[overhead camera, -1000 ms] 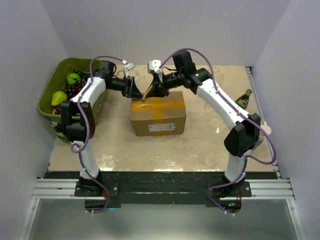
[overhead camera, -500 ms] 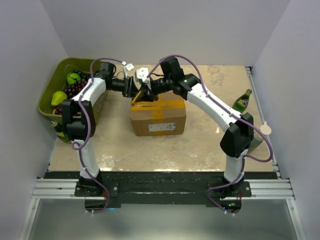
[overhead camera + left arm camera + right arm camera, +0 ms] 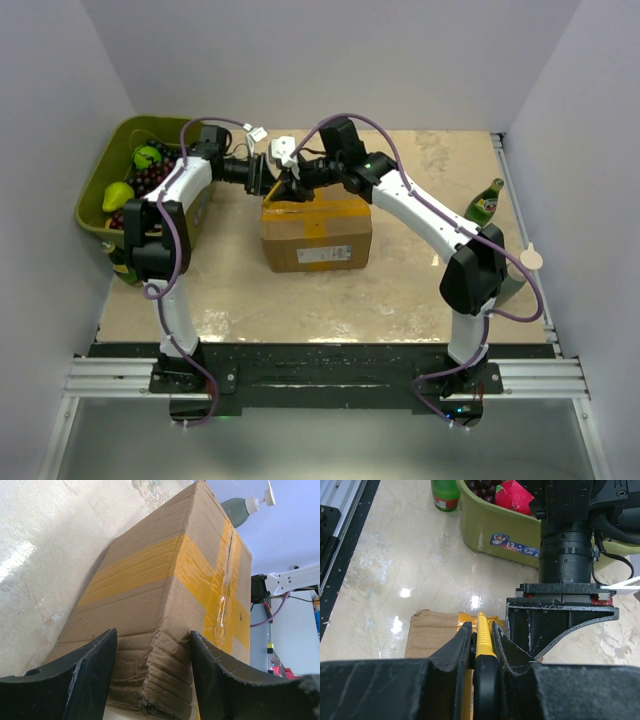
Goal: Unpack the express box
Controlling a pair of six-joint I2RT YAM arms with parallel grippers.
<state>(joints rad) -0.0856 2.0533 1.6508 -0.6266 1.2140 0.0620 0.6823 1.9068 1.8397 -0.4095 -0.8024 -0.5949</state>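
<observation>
The express box (image 3: 317, 232) sits near the middle of the table (image 3: 400, 290), taped top up and white label facing the arms' bases, in the same spot as a second ago. Its far-left corner, crumpled and torn in the left wrist view, lies between the fingers of the left gripper (image 3: 268, 178), whose jaws stand apart astride that corner. That arm has barely shifted. The right gripper (image 3: 292, 185) is clamped on a yellow cutter (image 3: 482, 622). A second ago it hung over the middle of the box's far edge. It has since swung left and now sits just beside the left gripper at that corner, with little change over the last half second. The olive-green bin (image 3: 98, 222) of fruit stands left of the box, and a green bottle (image 3: 487, 200) stands well to the right.
</observation>
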